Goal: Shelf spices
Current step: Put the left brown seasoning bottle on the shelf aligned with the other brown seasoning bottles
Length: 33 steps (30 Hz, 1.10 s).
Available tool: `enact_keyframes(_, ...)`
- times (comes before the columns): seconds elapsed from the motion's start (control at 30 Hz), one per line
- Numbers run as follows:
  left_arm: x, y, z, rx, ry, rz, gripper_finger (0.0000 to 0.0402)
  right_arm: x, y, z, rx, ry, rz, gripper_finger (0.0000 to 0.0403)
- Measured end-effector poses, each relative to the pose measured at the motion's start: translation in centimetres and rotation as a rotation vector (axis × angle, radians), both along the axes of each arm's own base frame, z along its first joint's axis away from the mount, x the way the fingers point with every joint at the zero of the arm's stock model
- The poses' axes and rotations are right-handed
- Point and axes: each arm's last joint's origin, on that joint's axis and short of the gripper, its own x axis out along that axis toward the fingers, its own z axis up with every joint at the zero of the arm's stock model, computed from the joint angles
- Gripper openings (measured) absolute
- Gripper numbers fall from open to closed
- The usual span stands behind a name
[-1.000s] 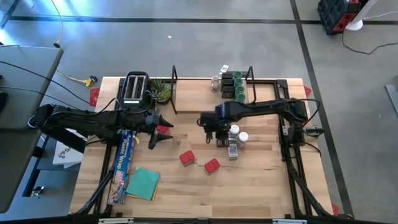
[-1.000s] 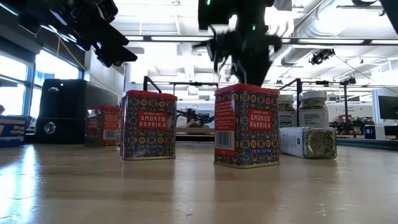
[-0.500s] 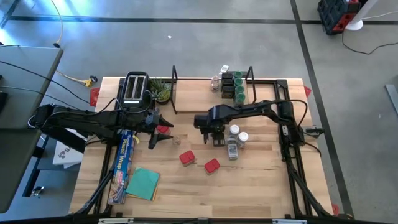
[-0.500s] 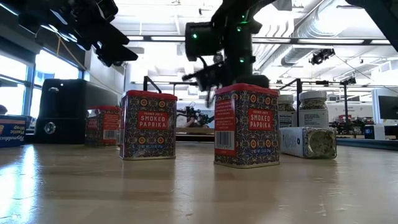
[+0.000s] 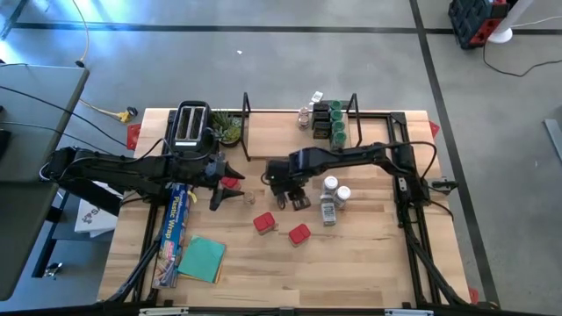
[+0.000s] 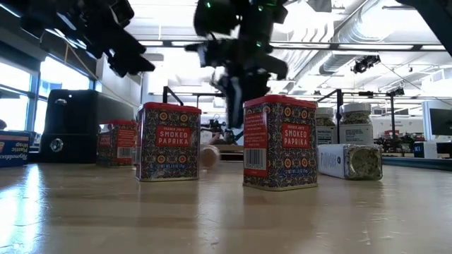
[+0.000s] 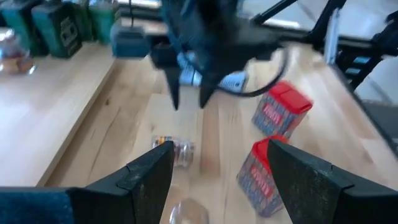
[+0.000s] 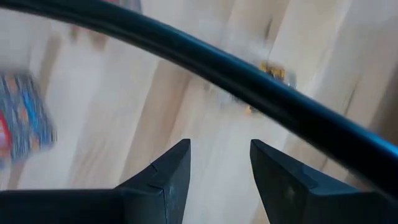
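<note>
My right gripper hangs open, fingers pointing down, over bare table left of three white-lidded jars. A small brownish jar lies on its side below it, untouched. Two red tins stand toward the near edge, and a third red tin sits by my left gripper, which waits open at centre left. On the shelf at the far edge stand green-lidded and dark jars.
A black toaster and a small plant stand at the far left. A long blue plastic wrap box and a teal cloth lie near left. Bare wood spreads along the near edge and near right.
My right gripper has travelled toward the table's left edge, away from the white-lidded jars, has sunk a little and has rolled about its own axis. In the low view it now hangs left of the nearer red tin instead of behind it.
</note>
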Motion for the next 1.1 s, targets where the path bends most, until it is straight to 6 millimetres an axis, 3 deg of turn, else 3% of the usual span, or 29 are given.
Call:
enact_keyframes(0.13, -0.5, 0.0, -0.9, -0.001, 0.109, 0.011, 0.0255, 1.2, 0.6, 0.4, 0.0, -0.132, 0.017, 0.017)
enact_keyframes(0.27, -1.0, 0.0, -1.8, 0.019, 0.215, -0.003, 0.0255, 1.9, 1.1, 0.7, 0.004, -0.206, 0.018, 0.0205)
enact_keyframes(0.4, -0.6, -0.2, -2.4, 0.102, 0.247, -0.055, 0.0255, 1.6, 1.5, 1.2, 0.001, -0.171, -0.025, 0.0241)
enact_keyframes(0.6, 1.0, -0.2, -3.8, 0.223, 0.29, -0.139, 0.0255, 0.6, 2.1, 2.3, 0.052, -0.05, -0.245, 0.025)
enact_keyframes(0.77, 1.9, -0.3, -5.7, 0.258, 0.386, -0.187, 0.0255, 0.0, 4.8, 2.4, 0.031, -0.013, -0.302, 0.025)
enact_keyframes(1.1, 3.5, -0.1, -7.5, 0.284, 0.416, -0.147, 0.0255, -0.7, 9.8, 2.5, -0.097, -0.089, -0.374, 0.025)
